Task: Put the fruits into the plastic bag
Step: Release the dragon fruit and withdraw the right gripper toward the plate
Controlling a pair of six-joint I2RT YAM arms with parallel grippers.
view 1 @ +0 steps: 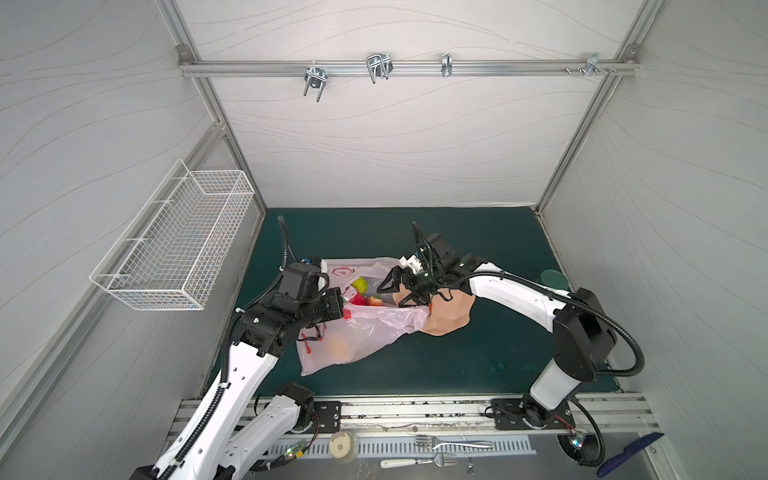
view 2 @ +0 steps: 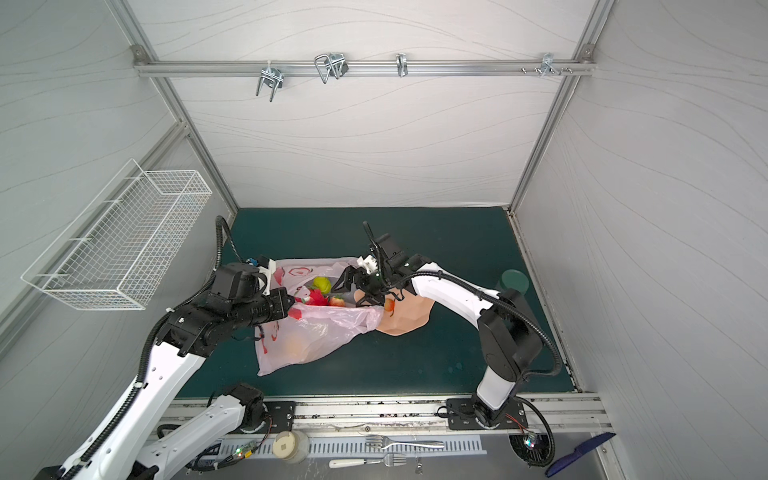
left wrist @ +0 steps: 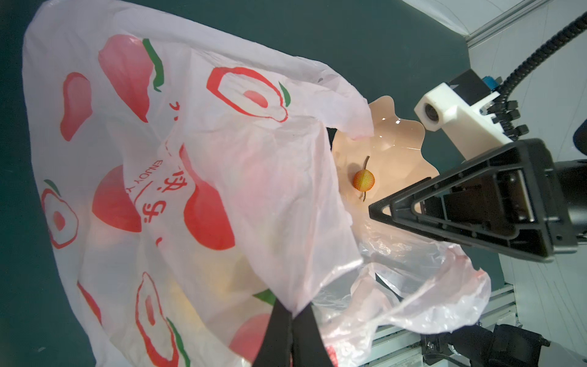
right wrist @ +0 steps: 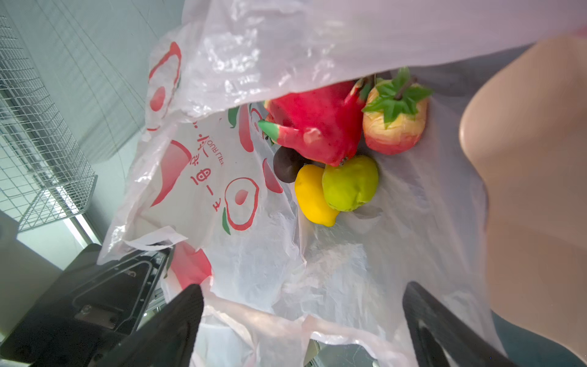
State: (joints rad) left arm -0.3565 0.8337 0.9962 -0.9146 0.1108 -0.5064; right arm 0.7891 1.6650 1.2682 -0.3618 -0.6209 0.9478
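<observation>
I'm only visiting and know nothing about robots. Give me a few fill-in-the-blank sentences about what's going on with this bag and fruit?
The left gripper is ___ on the edge of the plastic bag.
The right gripper, gripping nothing, has its jaws ___.
In the left wrist view the peach bowl shows only ___ small fruit.
The lemon lies ___ the bag.
Missing words: shut; open; one; inside.

Pale pink, red-printed plastic bag [view 1: 365,332]

The plastic bag [left wrist: 238,152] has red letters, "ENJOY" and, seen from inside, "OUR LIFE", next to red Chinese signs.
</observation>
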